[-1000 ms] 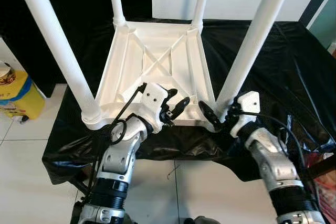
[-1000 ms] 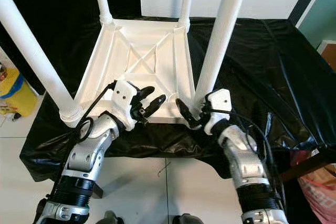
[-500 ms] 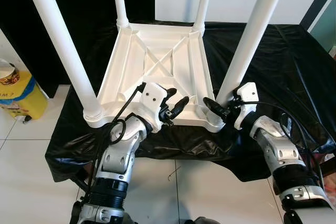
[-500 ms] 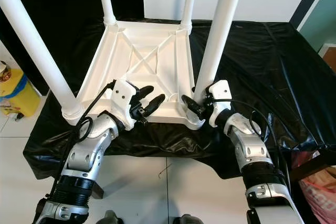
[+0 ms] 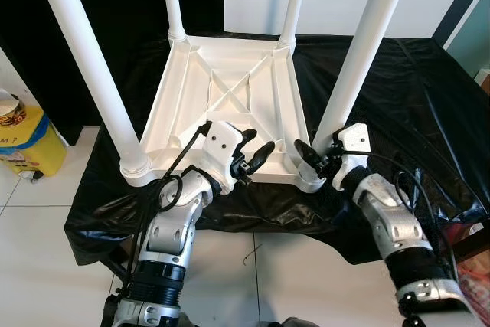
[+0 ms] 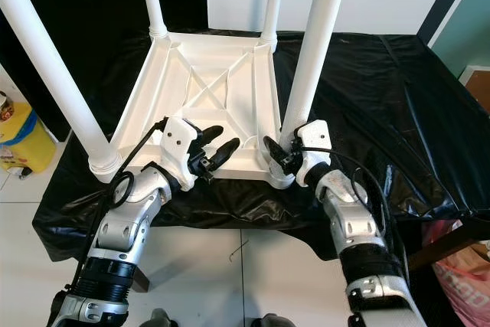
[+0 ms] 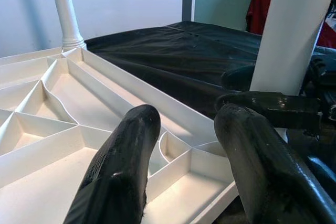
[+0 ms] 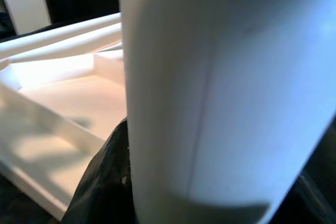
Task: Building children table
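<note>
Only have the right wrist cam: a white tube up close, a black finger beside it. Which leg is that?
Observer: The near-right leg of the upturned table. The right claw is open at it, low down by its corner socket.
Operator: Other legs in?
Observer: Yes, the other three legs stand upright in their corners.
Operator: Left arm?
Observer: The left claw is open and holds nothing, over the table's near edge.
</note>
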Controlling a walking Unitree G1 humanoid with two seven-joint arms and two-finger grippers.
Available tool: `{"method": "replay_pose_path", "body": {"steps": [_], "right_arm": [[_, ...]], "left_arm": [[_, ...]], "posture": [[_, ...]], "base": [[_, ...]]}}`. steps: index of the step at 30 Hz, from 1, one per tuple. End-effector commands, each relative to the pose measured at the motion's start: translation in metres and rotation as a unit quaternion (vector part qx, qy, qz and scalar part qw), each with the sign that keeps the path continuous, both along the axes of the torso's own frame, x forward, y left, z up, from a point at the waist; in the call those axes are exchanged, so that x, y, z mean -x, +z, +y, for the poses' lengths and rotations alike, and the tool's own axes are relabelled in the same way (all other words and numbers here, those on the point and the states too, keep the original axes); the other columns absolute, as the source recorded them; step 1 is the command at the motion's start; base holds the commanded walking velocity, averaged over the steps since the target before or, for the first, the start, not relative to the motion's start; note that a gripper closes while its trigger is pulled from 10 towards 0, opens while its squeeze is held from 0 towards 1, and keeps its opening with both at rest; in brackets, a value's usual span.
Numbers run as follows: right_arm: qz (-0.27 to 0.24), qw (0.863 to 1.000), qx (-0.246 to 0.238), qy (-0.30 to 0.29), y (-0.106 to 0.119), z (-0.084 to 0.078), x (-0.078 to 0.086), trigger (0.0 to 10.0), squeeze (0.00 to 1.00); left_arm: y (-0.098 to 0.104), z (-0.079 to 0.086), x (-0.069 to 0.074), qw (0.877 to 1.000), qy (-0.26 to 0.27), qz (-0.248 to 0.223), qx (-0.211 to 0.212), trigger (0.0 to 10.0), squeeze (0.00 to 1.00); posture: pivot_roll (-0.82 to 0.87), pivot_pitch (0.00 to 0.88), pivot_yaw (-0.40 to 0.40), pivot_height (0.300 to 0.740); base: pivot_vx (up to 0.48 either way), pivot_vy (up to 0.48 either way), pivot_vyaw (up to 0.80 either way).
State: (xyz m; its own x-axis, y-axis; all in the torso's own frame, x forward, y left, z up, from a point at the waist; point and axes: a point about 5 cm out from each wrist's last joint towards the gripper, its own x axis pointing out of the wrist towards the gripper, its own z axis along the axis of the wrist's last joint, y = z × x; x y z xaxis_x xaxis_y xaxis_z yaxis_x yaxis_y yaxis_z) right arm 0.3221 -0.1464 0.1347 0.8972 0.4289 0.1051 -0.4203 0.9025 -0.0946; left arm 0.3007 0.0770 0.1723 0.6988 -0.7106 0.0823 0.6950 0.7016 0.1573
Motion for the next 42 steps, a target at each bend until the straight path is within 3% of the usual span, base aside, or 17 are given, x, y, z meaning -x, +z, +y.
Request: {"method": "replay_pose_path", "body": {"steps": [1, 12, 19, 25, 31, 32, 33, 42], "right_arm": [[0.032, 0.999, 0.025, -0.005, -0.016, 0.006, 0.005, 0.0, 0.0], [0.029, 0.996, -0.012, -0.08, -0.014, 0.011, 0.005, 0.0, 0.0], [0.028, 0.982, -0.04, -0.181, -0.017, 0.029, 0.011, 0.0, 0.0], [0.033, 0.982, -0.048, -0.18, -0.016, 0.041, 0.011, 0.0, 0.0], [0.029, 0.983, -0.041, -0.177, -0.015, 0.039, 0.011, 0.0, 0.0], [0.028, 0.983, -0.041, -0.178, -0.015, 0.039, 0.011, 4.2, 0.0], [0.026, 0.982, -0.041, -0.182, -0.014, 0.039, 0.011, 10.0, 0.0], [0.021, 0.979, -0.039, -0.198, -0.012, 0.038, 0.01, 10.0, 0.0]], "left_arm": [[0.001, 0.0, -0.004, 0.999, 0.043, -0.003, 0.008, 10.0, 0.0], [0.001, -0.004, -0.005, 0.999, 0.033, -0.001, 0.007, 10.0, 0.0], [0.0, -0.004, -0.005, 0.999, 0.032, 0.001, 0.007, 10.0, 0.0], [0.001, -0.004, -0.005, 0.999, 0.035, 0.0, 0.009, 10.0, 0.0], [0.002, -0.004, -0.006, 0.999, 0.035, -0.002, 0.01, 10.0, 0.0], [0.002, -0.004, -0.006, 0.999, 0.035, -0.003, 0.01, 10.0, 0.0], [0.003, -0.004, -0.006, 0.999, 0.035, -0.003, 0.01, 10.0, 0.0], [0.003, -0.004, -0.006, 0.999, 0.034, -0.005, 0.009, 10.0, 0.0]], "posture": [[0.01, 0.047, -0.066, 0.74], [-0.01, 0.056, -0.047, 0.74], [0.0, 0.062, -0.052, 0.74], [0.0, 0.061, -0.052, 0.74], [0.0, 0.059, -0.051, 0.74], [-0.01, 0.059, -0.05, 0.74], [-0.01, 0.059, -0.049, 0.74], [-0.01, 0.059, -0.05, 0.74]], "base": [[0.0, 0.0, 0.0], [0.0, 0.0, 0.0], [0.0, 0.0, 0.0], [0.0, 0.0, 0.0], [0.0, 0.0, 0.0], [0.0, 0.0, 0.0], [0.0, 0.0, 0.0], [0.0, 0.0, 0.0]]}}
